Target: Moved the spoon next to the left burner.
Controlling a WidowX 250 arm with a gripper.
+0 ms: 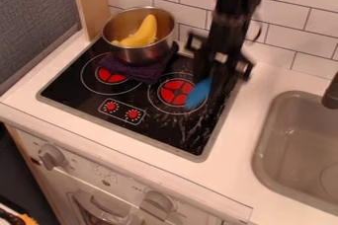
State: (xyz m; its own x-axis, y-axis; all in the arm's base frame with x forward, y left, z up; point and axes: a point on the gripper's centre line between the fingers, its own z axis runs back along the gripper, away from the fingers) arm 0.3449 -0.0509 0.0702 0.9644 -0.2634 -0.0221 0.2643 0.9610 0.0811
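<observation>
Over the right rear part of the black stove, the black gripper (pixel 210 75) hangs down, shut on the blue spoon (pixel 198 93). The spoon's blue part slants down and left from the gripper's lower end, across the right side of the right burner (pixel 175 93). Its upper end is hidden by the gripper. The left burner (pixel 111 75), with its red centre, lies to the left, partly covered by a dark purple cloth (pixel 135 70).
A metal pot (pixel 135 54) holding a yellow banana (pixel 143 34) stands at the stove's back left, on the cloth. A grey sink (pixel 290 140) with a dark faucet (pixel 332 93) is at the right. White tiles rise behind, and a wooden post (pixel 90 2) stands back left.
</observation>
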